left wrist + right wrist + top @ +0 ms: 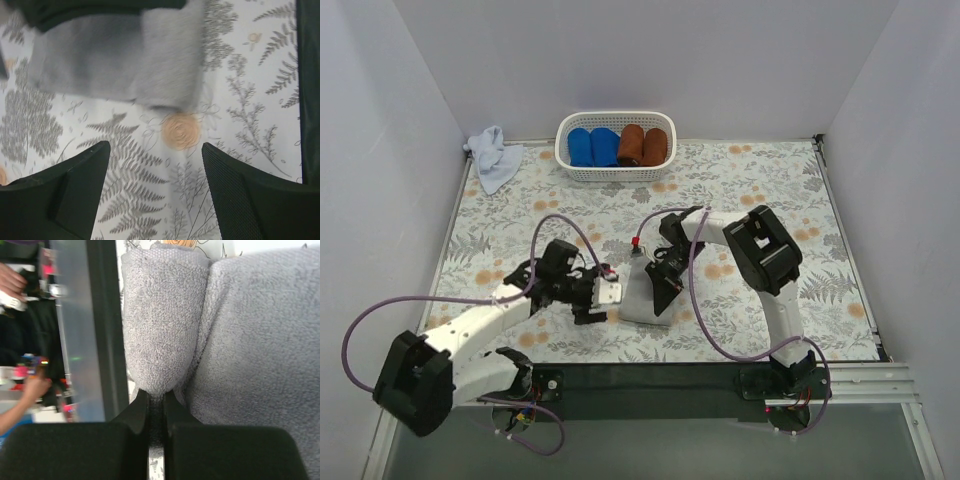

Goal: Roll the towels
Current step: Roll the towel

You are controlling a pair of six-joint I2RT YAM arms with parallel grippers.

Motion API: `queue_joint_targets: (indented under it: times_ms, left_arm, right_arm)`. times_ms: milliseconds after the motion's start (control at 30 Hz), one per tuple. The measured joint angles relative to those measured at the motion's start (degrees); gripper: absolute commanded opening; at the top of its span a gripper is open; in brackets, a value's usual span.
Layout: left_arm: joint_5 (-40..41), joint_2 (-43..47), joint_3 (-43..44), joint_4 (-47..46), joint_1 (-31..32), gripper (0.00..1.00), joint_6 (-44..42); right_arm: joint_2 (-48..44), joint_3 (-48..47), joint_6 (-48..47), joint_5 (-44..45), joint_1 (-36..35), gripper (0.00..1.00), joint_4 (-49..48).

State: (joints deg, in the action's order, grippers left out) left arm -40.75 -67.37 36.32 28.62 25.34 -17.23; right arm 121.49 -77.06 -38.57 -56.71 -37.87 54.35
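The mid-grey towel point(638, 296) lies on the floral table near the front centre, with its near end curled into a small roll point(157, 325). My right gripper point(665, 283) is shut on that rolled end, the cloth pinched between its jaws point(156, 399). My left gripper point(604, 298) is open and empty just left of the towel. In the left wrist view the towel point(125, 65) lies beyond the spread fingers point(240, 195), apart from them. The pale blue-lavender towel point(496, 155) lies crumpled at the back left corner.
A white basket point(582, 172) at the back centre holds two bright blue and two rust-brown cloth rolls. White walls close in the table on three sides. A black strip point(650, 380) runs along the table's near edge by the arm bases.
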Motion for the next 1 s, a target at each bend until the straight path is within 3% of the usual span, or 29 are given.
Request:
queue_joint_targets:
  times_ms: [133,233,500,700,800,833,867,933,1000]
  left_arm:
    - [8.5,8.8,-8.1,-6.5,12.6,0.72,-3.0]
    - [13.9,9.3,-9.5,-11.0,19.3,0.72,-5.1]
    - [20.9,1.8,-9.5,-22.1,28.9,0.72,-7.1]
    - [24.6,-5.8,-9.4,-28.2,32.3,0.7,-7.0]
    - [26.4,-8.4,-9.2,-31.3,33.4,0.6,-6.9]
    - [26.7,-9.3,-8.9,-32.1,33.7,0.53,-6.7]
    - [26.9,-10.5,-8.2,-32.2,33.9,0.4,-6.3]
    - [28.0,-13.8,-5.2,-30.9,34.1,0.31,-4.8]
    - [28.4,-17.1,-1.2,-27.8,34.1,0.23,-2.8]
  right_arm:
    - [5.6,-3.2,-2.1,-4.9,1.7,0.01,5.4]
    - [8.2,-3.9,-3.1,-7.9,3.2,0.01,7.9]
    - [11.1,-5.4,-4.9,-10.2,4.1,0.01,11.1]
    - [12.0,-5.8,-5.2,-10.8,4.2,0.01,12.0]
    - [12.2,-5.8,-5.1,-11.0,4.3,0.01,12.2]
    - [12.2,-5.9,-5.1,-10.9,4.3,0.01,12.2]
    - [12.2,-6.1,-5.0,-10.7,4.4,0.02,12.2]
    - [12.2,-6.4,-4.7,-9.9,4.5,0.07,12.2]
    - [12.1,-6.9,-3.7,-8.1,5.2,0.21,12.4]
